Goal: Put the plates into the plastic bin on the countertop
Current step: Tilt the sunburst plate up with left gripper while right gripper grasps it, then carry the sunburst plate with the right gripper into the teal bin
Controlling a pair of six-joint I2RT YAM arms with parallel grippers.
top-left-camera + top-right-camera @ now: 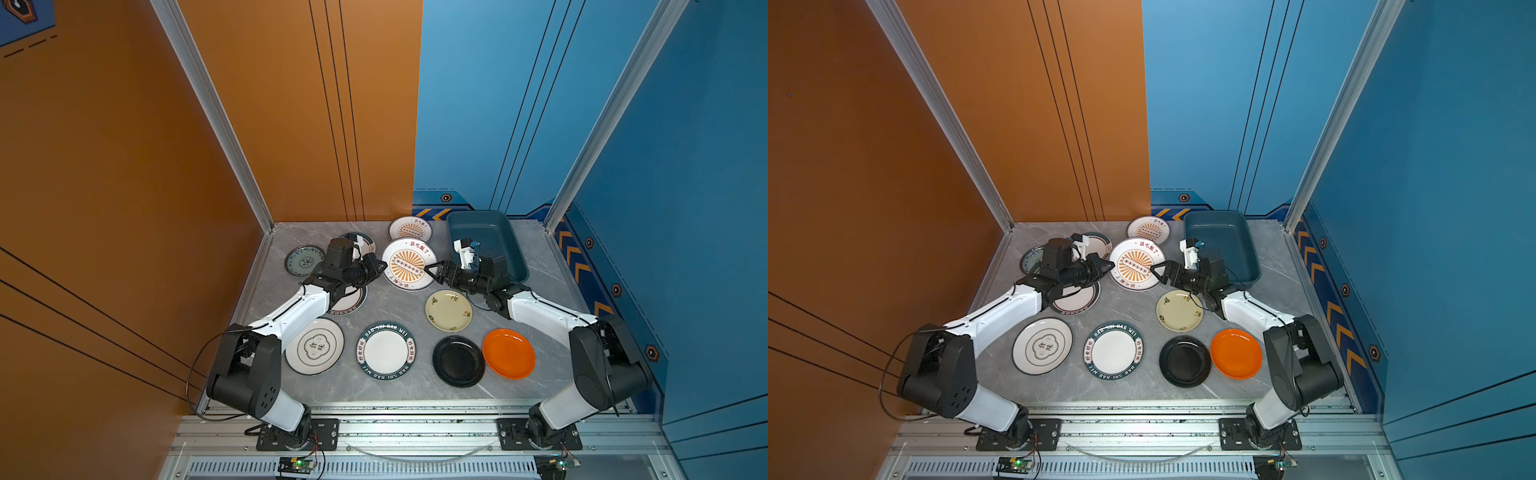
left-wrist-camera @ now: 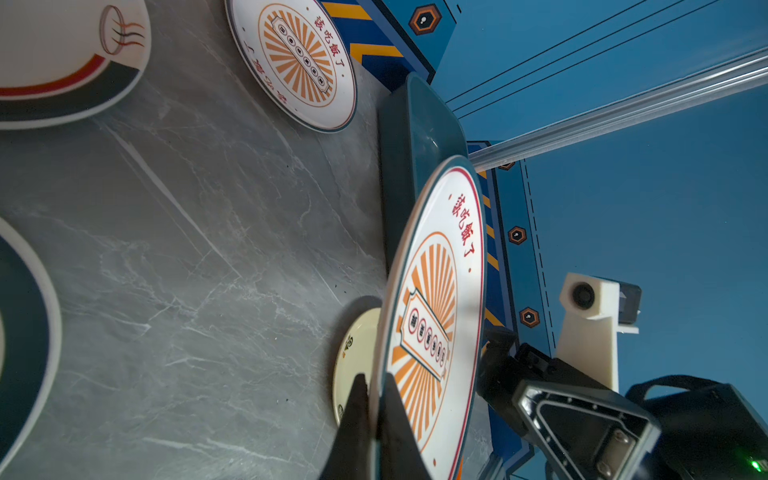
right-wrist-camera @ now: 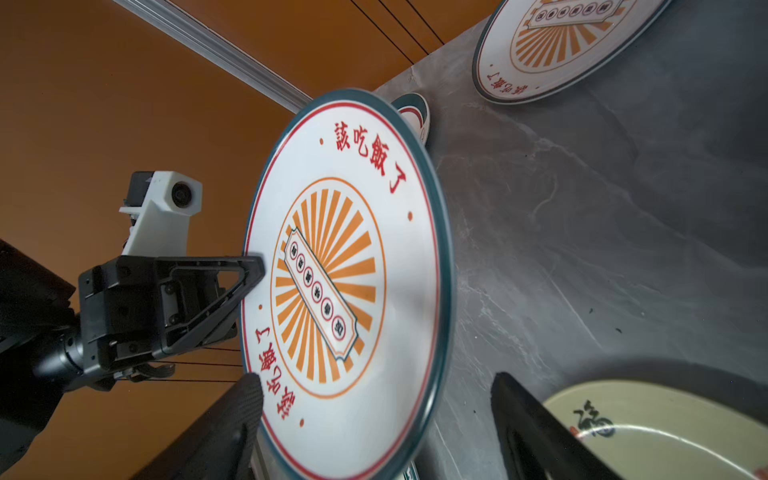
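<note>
The large white plate with an orange sunburst (image 1: pixel 409 264) (image 1: pixel 1136 264) is lifted above the grey countertop (image 1: pixel 399 307). My left gripper (image 1: pixel 382 266) (image 2: pixel 374 378) is shut on its left rim, which shows pinched between the fingers in the left wrist view. My right gripper (image 1: pixel 430 270) (image 3: pixel 374 378) is open at the plate's (image 3: pixel 345 270) right rim, its jaws astride the edge with a wide gap on the underside. The dark teal plastic bin (image 1: pixel 494 237) (image 2: pixel 415 137) lies behind the right gripper with nothing visible in it.
Several more plates lie flat on the countertop: a small sunburst one (image 1: pixel 410 228), teal patterned (image 1: pixel 304 259), cream (image 1: pixel 449 310), black (image 1: pixel 458 361), orange (image 1: pixel 508 353), green-rimmed (image 1: pixel 386 351) and white (image 1: pixel 314 346). Another plate (image 1: pixel 349 299) lies under my left arm.
</note>
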